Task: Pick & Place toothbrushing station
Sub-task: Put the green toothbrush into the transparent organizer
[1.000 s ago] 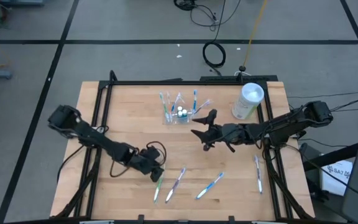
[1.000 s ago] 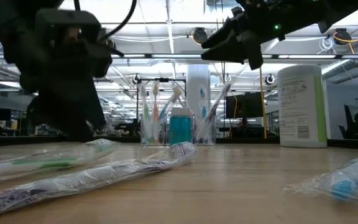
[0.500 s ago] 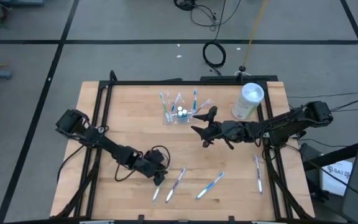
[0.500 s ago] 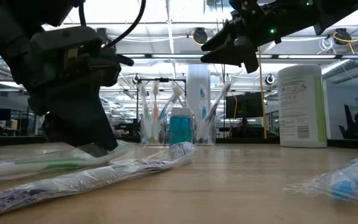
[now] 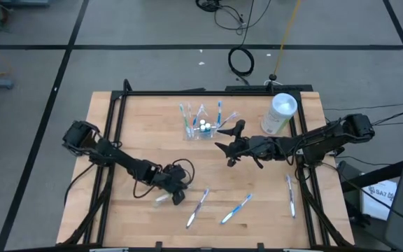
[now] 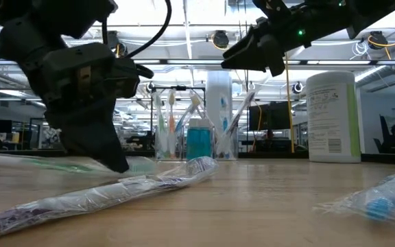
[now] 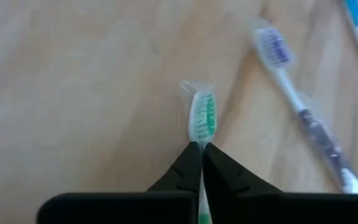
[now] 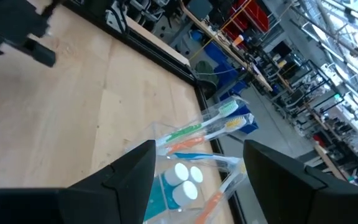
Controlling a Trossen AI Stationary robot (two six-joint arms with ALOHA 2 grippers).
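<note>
Left gripper (image 7: 201, 163) clamps a green toothbrush (image 7: 202, 116) well short of the cup (image 5: 200, 130). Right gripper (image 5: 224, 150), spread empty, hovers just beside the cup. Approx half done: several brushes in, 3 more on the surface (image 5: 138, 126).

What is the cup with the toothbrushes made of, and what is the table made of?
The cup looks like clear, shiny plastic: the brushes and the teal tubes show right through its wall. It could be glass; the look alone leaves that open. The table looks like pale wood with a smooth finish, showing grain lines.

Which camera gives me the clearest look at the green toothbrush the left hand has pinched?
Left wrist view: the green toothbrush sticks out past the shut left hand. The high view shows a pale sliver; the low view hides part of it.
</note>
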